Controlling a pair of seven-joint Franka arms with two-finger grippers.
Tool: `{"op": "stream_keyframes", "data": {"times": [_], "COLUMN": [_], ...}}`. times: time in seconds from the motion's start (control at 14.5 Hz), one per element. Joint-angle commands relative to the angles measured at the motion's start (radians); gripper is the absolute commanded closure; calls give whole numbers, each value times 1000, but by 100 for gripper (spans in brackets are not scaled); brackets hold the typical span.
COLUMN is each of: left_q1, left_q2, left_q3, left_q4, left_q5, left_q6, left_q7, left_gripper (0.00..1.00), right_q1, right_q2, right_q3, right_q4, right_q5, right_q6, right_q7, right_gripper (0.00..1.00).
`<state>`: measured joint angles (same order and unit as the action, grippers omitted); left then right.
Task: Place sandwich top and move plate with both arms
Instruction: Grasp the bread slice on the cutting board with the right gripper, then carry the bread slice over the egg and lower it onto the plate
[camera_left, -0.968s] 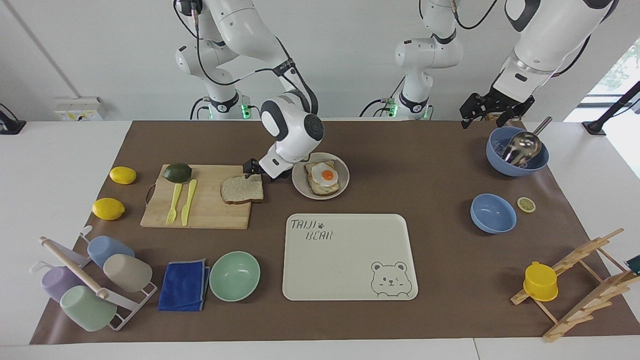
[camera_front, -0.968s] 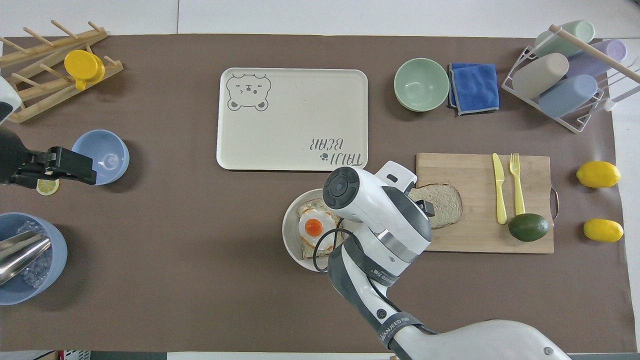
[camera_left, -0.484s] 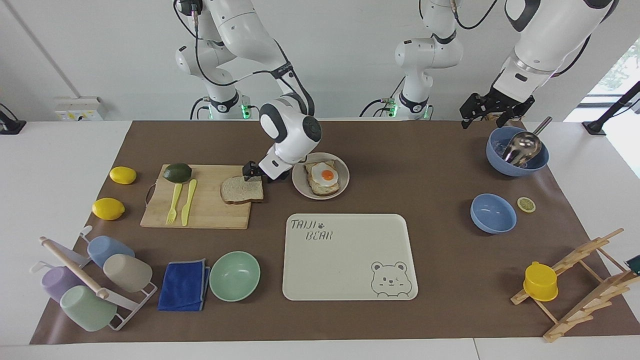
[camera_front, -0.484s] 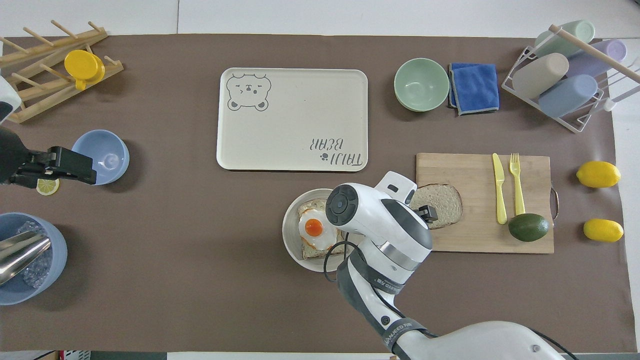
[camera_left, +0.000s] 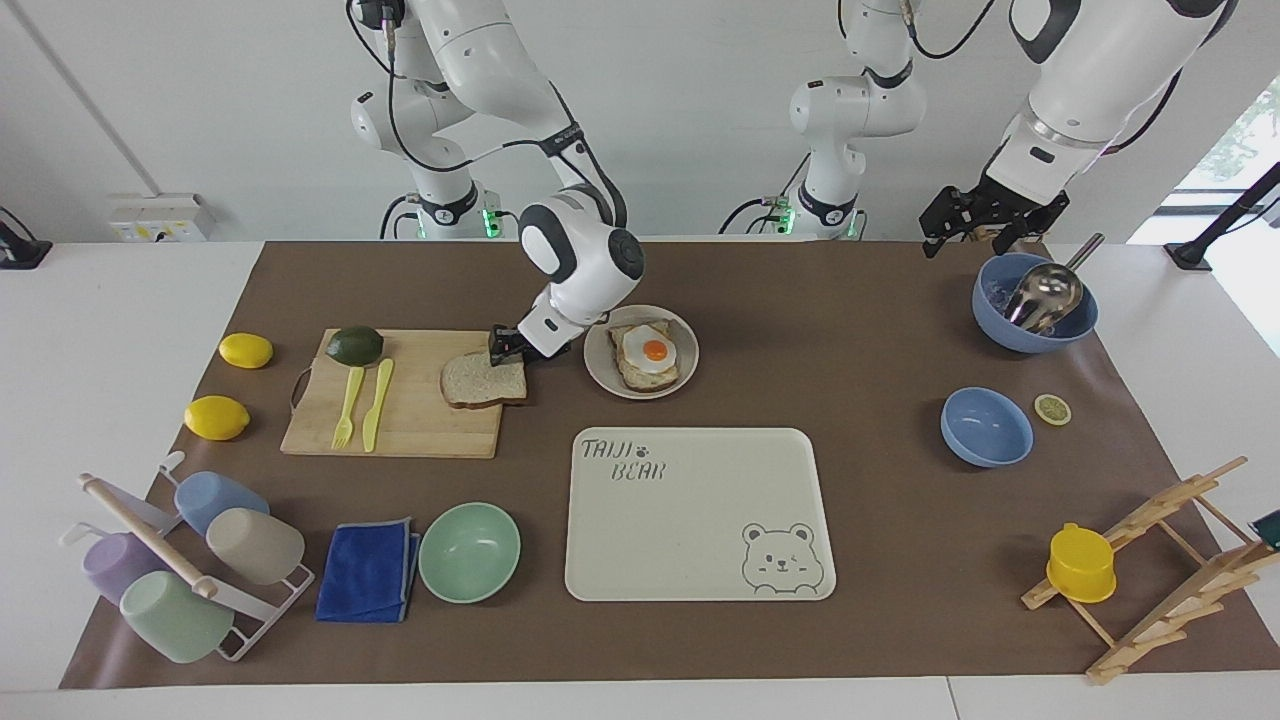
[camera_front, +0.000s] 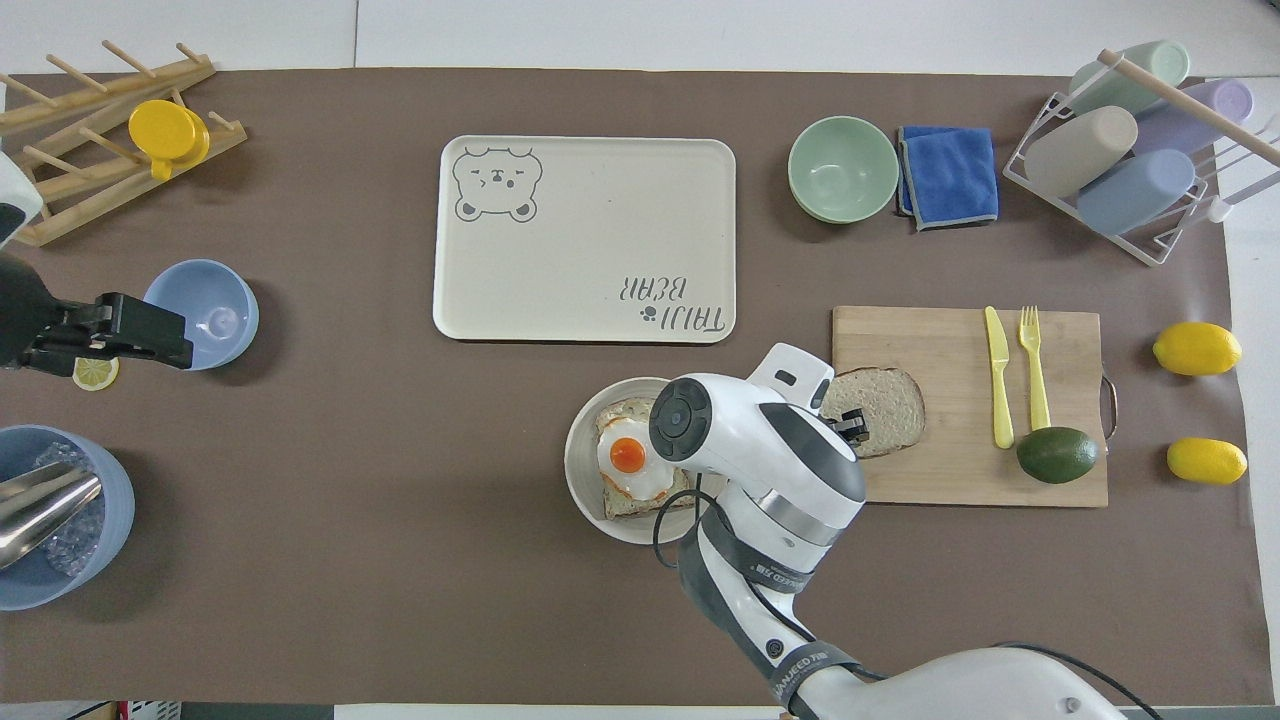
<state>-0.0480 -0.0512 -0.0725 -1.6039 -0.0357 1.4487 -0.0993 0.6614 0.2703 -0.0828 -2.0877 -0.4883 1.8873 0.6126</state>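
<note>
The sandwich top (camera_left: 480, 380) (camera_front: 885, 400), a pale bread slice with a brown crust, lies flat on the wooden cutting board (camera_left: 420, 425). My right gripper (camera_left: 505, 345) (camera_front: 852, 425) is down at the slice's edge nearest the robots, and its fingers are closing on that edge. Beside the board sits the round beige plate (camera_left: 600, 375) (camera_front: 580, 490). On it is a toasted slice with a fried egg (camera_left: 648, 352). My left gripper (camera_left: 975, 235) (camera_front: 175, 340) waits open in the air by the blue bowls, holding nothing.
On the board lie a yellow knife and fork (camera_left: 362, 402) and an avocado (camera_left: 355, 345). The cream bear tray (camera_left: 700, 520) lies farther from the robots than the plate, a mint bowl (camera_left: 470, 552) beside it. A blue bowl with a metal scoop (camera_left: 1035, 305) stands at the left arm's end.
My right gripper has dropped onto the bread's edge and its fingers have half closed around it. The slice lies where it was. The left arm has not moved.
</note>
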Motion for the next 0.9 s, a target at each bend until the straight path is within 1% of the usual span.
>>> {"op": "stream_keyframes", "data": {"times": [0.0, 0.14, 0.21, 0.35, 0.48, 0.62, 0.69, 0.83], "left_q1": [-9, -9, -9, -9, -7, -9, -7, -7], "left_q2": [-13, -15, -13, -15, -13, -13, -13, -13], "left_q3": [10, 10, 10, 10, 10, 10, 10, 10], "left_q4": [-16, -16, -16, -16, -16, -16, -16, -16], "left_q5": [7, 7, 7, 7, 7, 7, 7, 7], "left_q6": [15, 15, 15, 15, 16, 16, 18, 19], "left_q7": [3, 1, 1, 0, -2, -4, -4, -4], "left_gripper": [0, 0, 0, 0, 0, 0, 0, 0], "right_q1": [1, -2, -2, -3, 1, 1, 1, 1], "right_q2": [-10, -2, 0, 6, 7, 41, 50, 64], "right_q3": [0, 20, 35, 75, 95, 152, 173, 221], "right_q4": [-5, 65, 127, 257, 340, 444, 471, 489], "right_q5": [-16, -13, 2, 80, 131, 166, 172, 175], "right_q6": [7, -63, -109, -193, -238, -296, -306, -301], "right_q7": [2, -16, -57, -80, -82, -76, -73, -38], "right_gripper": [100, 100, 100, 100, 100, 100, 100, 100]}}
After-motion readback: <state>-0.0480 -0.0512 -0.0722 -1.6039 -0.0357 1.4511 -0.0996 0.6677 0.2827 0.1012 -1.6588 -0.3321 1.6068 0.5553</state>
